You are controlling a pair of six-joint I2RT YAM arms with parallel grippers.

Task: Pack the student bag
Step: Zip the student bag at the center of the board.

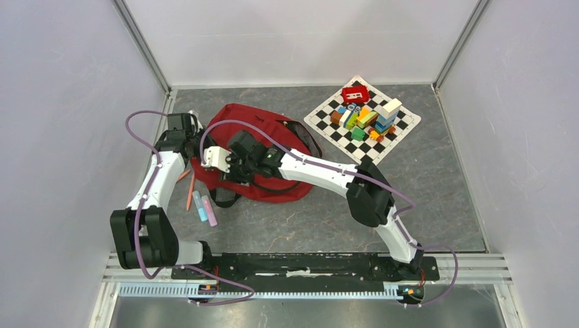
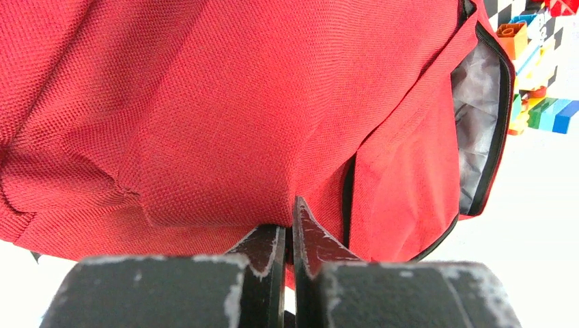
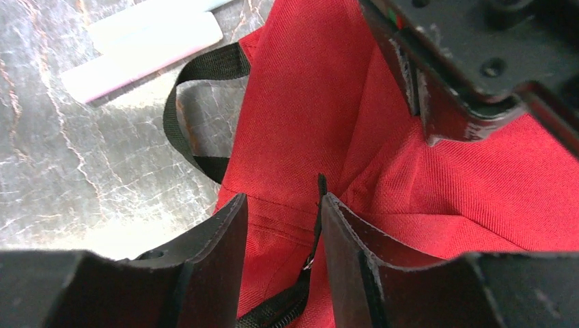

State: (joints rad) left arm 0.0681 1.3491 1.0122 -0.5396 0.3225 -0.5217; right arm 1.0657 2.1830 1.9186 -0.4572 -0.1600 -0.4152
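**Cloth, Webbing, Stone-Look Bench, Worn Black Tools**

The student bag (image 2: 205, 102) is coarse woven red cloth, matt, with the weave plain to see; its lining (image 2: 478, 116) is thin grey fabric with a faint sheen; its strap (image 3: 205, 68) is ribbed black webbing; the bench (image 3: 68, 171) looks like grey veined stone, smooth and slightly glossy; the left tool (image 2: 287, 229) and right tool (image 3: 281, 205) are matt black, scuffed whitish along their edges; the blocks (image 1: 365, 116) near the bench's far right corner are glossy plastic.

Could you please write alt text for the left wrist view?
The left gripper, jaws shut, pinches fabric of the red backpack, which fills the view. At right, an open zip pocket shows grey lining; coloured toy blocks sit beyond.
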